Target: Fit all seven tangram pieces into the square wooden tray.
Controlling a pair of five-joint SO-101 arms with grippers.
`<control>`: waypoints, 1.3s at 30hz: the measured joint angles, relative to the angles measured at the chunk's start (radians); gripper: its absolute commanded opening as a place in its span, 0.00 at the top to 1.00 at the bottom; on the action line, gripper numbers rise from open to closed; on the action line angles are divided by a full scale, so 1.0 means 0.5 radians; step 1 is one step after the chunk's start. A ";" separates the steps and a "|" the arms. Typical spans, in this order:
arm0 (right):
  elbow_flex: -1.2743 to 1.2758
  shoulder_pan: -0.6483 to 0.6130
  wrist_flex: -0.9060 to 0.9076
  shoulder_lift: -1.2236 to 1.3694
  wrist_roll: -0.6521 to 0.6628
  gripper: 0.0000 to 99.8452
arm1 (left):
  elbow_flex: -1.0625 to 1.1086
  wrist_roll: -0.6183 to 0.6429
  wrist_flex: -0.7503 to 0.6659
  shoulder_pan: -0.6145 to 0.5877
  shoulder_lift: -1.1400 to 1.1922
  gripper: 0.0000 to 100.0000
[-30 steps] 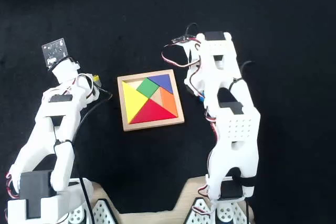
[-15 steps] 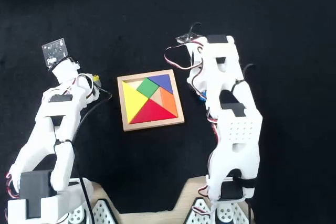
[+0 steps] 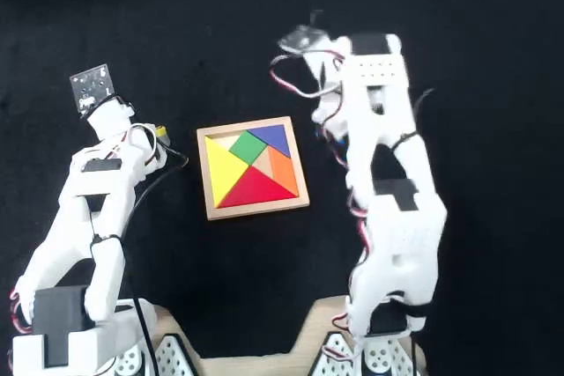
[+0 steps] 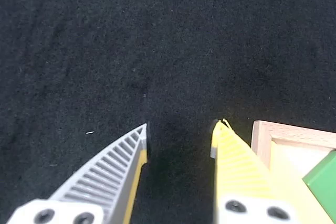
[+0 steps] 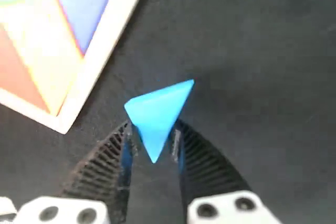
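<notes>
On the black desk (image 3: pixel 493 85), the square wooden tray (image 3: pixel 258 209) lay at the centre of the high frame, holding yellow, red, orange, green and blue pieces. The left tool (image 4: pixel 181 125) stood released over bare desk near the tray's left rim. The right tool (image 5: pixel 152 128), right of the tray, was grasping a light-blue triangle (image 5: pixel 157 111).

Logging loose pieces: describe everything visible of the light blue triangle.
The light blue triangle is a small, plain, smooth piece, possibly painted wood. One tip is pinched between the black fingers of the right claw; the rest juts forward over the black cloth, clear of the wooden tray beside it.
</notes>
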 measured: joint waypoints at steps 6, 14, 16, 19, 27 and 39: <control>-0.043 -0.350 -0.061 -0.068 0.620 0.99 | 0.000 0.006 0.000 0.000 0.000 0.82; -0.046 -0.660 -0.236 0.120 0.684 0.99 | 0.000 0.347 0.000 -0.264 0.000 0.83; -0.046 -0.666 -0.304 0.157 0.647 0.99 | 0.000 0.356 0.000 -0.264 0.000 0.83; -0.046 -0.669 -0.331 0.163 0.632 0.99 | 0.000 0.362 0.000 -0.267 0.000 0.83; -0.163 -0.770 -0.129 0.163 0.445 0.99 | 0.000 0.365 0.000 -0.267 0.000 0.83; -0.101 -0.948 0.101 0.163 0.338 0.99 | 0.000 0.381 0.000 -0.310 0.000 0.83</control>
